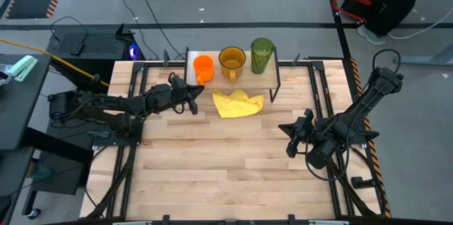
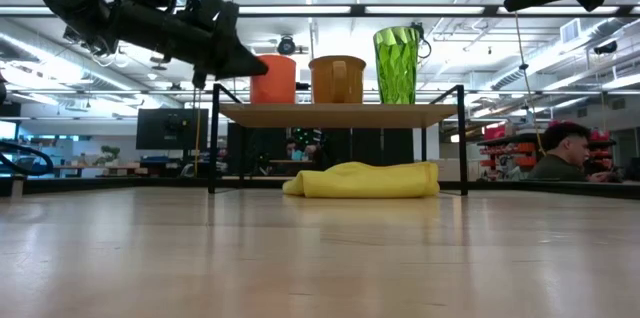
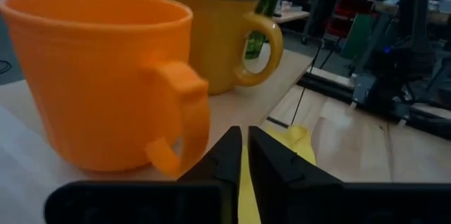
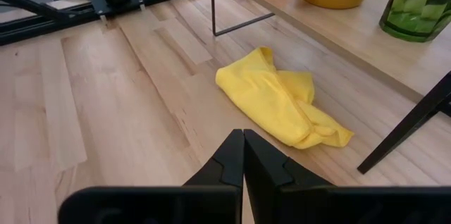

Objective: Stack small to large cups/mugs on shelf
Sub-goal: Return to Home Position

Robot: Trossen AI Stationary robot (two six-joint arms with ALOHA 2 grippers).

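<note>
Three cups stand in a row on the shelf (image 1: 248, 76) at the table's far side: the small orange mug (image 1: 203, 67) on the left, the amber-yellow mug (image 1: 231, 61) in the middle, and the tall green tumbler (image 1: 262, 54) on the right. My left gripper (image 1: 197, 92) is shut. It hovers at shelf height just in front of the orange mug's handle (image 3: 180, 111), and I see no touch. My right gripper (image 1: 287, 136), also shut, waits over the table's right half, pointing toward the shelf.
A crumpled yellow cloth (image 1: 237, 102) lies on the table, partly under the shelf's near edge (image 2: 330, 115) and between its thin black legs (image 4: 402, 129). The slatted tabletop (image 1: 226, 168) spreads toward the near edge. A person (image 2: 560, 153) sits in the room beyond.
</note>
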